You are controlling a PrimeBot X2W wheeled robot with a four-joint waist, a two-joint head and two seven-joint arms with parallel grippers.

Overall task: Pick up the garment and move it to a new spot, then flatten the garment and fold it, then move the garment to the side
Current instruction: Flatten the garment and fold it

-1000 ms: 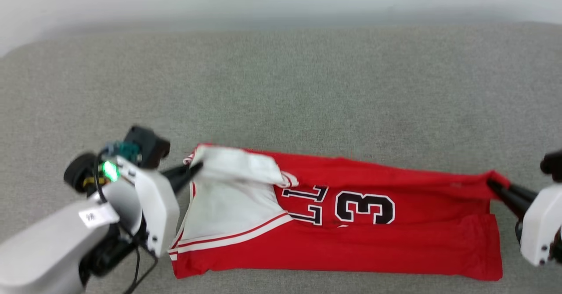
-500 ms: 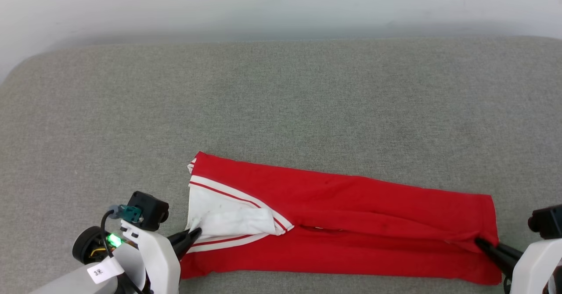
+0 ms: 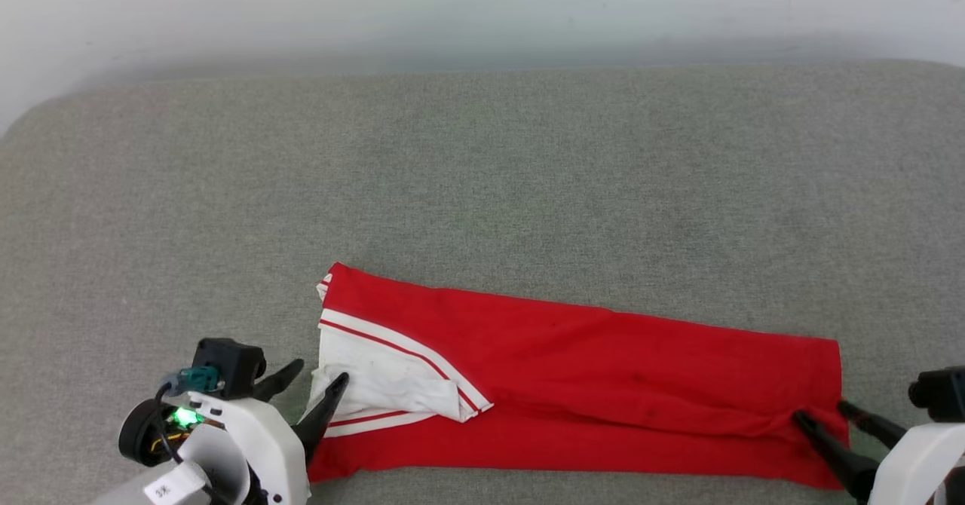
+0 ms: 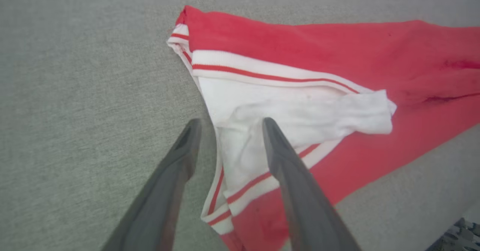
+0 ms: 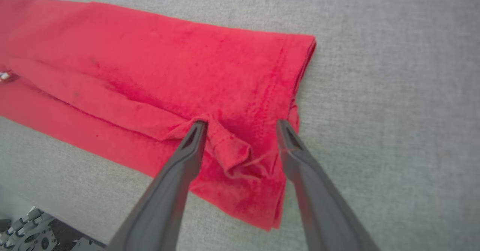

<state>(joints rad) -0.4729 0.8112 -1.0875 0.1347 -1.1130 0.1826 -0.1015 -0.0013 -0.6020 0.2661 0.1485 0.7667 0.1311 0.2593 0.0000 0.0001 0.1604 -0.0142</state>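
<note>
- garment (image 3: 588, 369): red sports jersey with white shoulder panels and red-and-white striped trim, folded lengthwise into a long narrow band, plain red side up
- it lies flat on the grey woven fabric surface (image 3: 482, 173), in the near part of it, running from left of centre to the far right of the head view, slightly slanted
- white shoulder panel (image 3: 377, 377) is at the band's left end; a loose white flap (image 4: 337, 112) is folded over it and the striped trim (image 4: 262, 73) runs along its upper edge
- left gripper (image 3: 320, 371): jaws spread apart, nothing held
- left wrist view: its two dark fingers straddle the garment's left edge, one fingertip (image 4: 268, 125) over the white panel, the other over bare grey surface just beside the cloth
- can't tell if the fingertips touch the cloth or sit just above it
- right gripper (image 3: 822, 411): jaws spread apart, nothing held
- right wrist view: the fingers sit on either side of a small bunched fold (image 5: 232, 153) at the hem corner on the band's right end; one fingertip is on the red cloth, the other at the hem edge
- rest of the hem end lies flat, stitched edge visible
- green light (image 3: 185, 417) lit on the left wrist
- pale wall (image 3: 482, 7) behind the far edge of the surface
</note>
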